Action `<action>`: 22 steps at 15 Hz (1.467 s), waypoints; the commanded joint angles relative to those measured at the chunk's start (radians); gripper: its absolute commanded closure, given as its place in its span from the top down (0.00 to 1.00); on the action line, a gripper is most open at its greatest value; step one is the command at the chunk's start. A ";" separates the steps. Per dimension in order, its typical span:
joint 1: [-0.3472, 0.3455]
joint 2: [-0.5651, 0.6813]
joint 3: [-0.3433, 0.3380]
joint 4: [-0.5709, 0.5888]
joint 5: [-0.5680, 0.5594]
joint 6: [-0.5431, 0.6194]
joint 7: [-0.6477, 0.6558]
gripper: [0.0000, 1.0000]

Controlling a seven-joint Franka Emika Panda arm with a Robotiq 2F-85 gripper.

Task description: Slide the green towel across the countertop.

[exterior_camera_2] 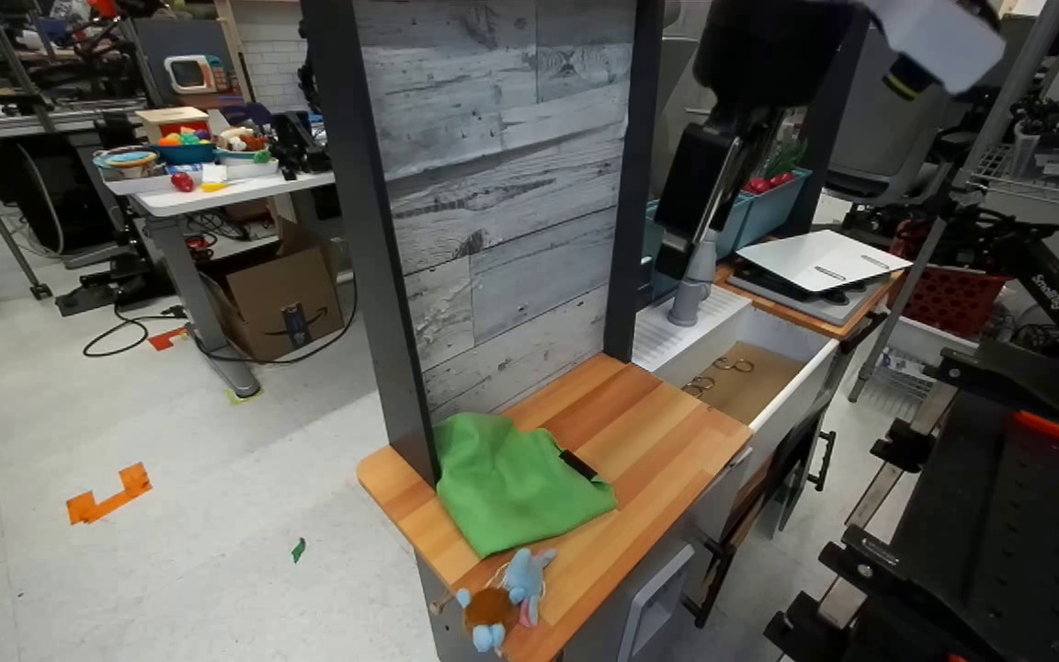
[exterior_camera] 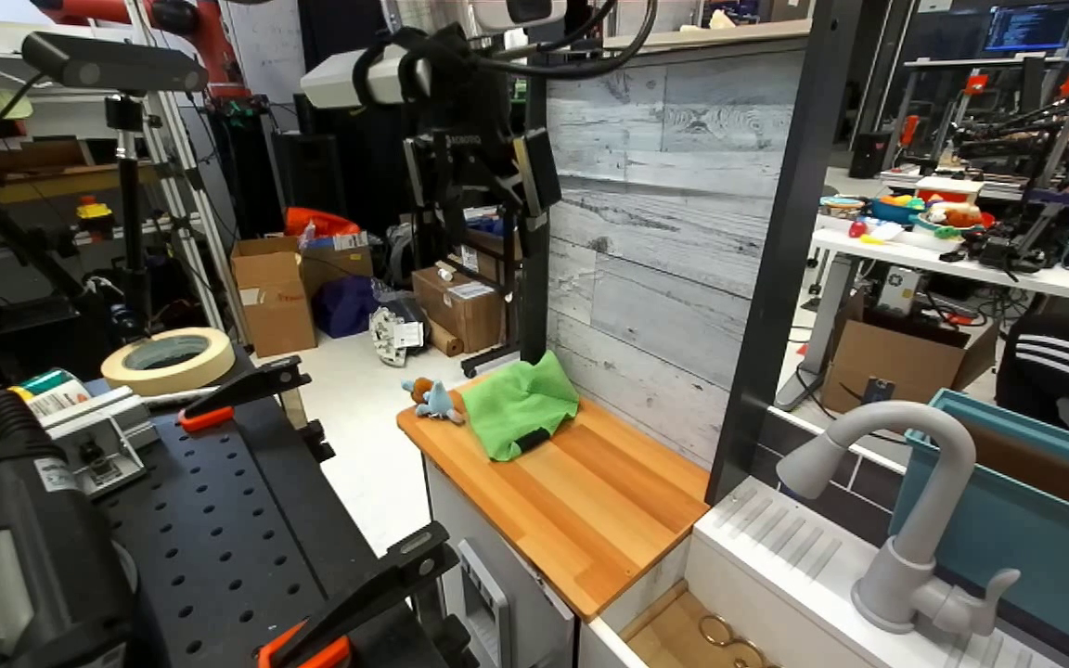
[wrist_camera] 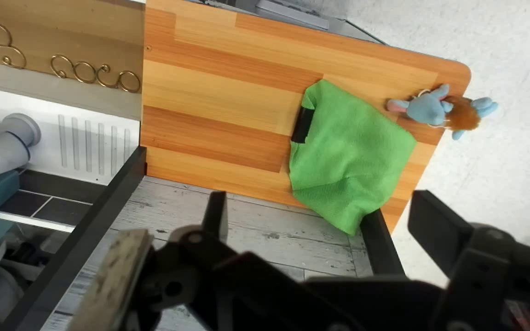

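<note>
The green towel (exterior_camera: 518, 399) lies crumpled at one end of the wooden countertop (exterior_camera: 627, 492), with one corner up against the grey plank wall and its dark post. It also shows in an exterior view (exterior_camera_2: 516, 487) and in the wrist view (wrist_camera: 348, 142). A black tag or strip (wrist_camera: 302, 125) is on the towel's edge. My gripper (wrist_camera: 319, 204) is open and empty. It hangs well above the countertop, apart from the towel, and the towel shows beyond the spread fingers in the wrist view. The gripper also shows high in an exterior view (exterior_camera: 488, 190).
A small blue and brown plush toy (wrist_camera: 430, 108) lies at the countertop's end beside the towel. The plank wall (exterior_camera: 664, 232) rises along one long side. At the opposite end are an open drawer (exterior_camera_2: 750, 368) with gold rings and a sink with a grey faucet (exterior_camera: 915, 520).
</note>
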 commanded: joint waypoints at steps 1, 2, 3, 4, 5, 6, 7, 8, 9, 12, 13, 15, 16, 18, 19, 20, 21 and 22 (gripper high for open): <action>0.056 0.127 -0.025 0.098 -0.064 -0.030 0.031 1.00; 0.066 0.162 -0.023 0.123 -0.065 -0.031 0.023 1.00; 0.077 0.195 -0.022 0.146 -0.062 -0.029 0.016 1.00; 0.089 0.234 -0.023 0.174 -0.061 -0.021 0.009 1.00; 0.100 0.270 -0.023 0.203 -0.058 -0.020 0.002 1.00; 0.110 0.312 -0.025 0.239 -0.056 -0.010 -0.003 1.00; 0.124 0.348 -0.031 0.273 -0.055 0.000 0.002 1.00; 0.142 0.394 -0.048 0.316 -0.061 0.017 0.016 1.00; 0.155 0.434 -0.056 0.356 -0.057 0.020 0.019 1.00; 0.171 0.561 -0.066 0.479 -0.035 0.005 0.011 1.00; 0.172 0.596 -0.065 0.512 -0.029 -0.006 0.006 1.00; 0.175 0.663 -0.060 0.564 -0.026 -0.019 -0.003 1.00; 0.176 0.690 -0.057 0.583 -0.024 -0.024 -0.008 1.00; 0.187 0.735 -0.063 0.614 -0.026 -0.022 -0.004 1.00; 0.189 0.755 -0.063 0.630 -0.025 -0.020 -0.005 1.00; 0.187 0.774 -0.056 0.647 -0.024 -0.015 -0.013 1.00; 0.185 0.788 -0.050 0.659 -0.023 -0.006 -0.019 1.00; 0.190 0.803 -0.048 0.672 -0.028 0.007 -0.025 1.00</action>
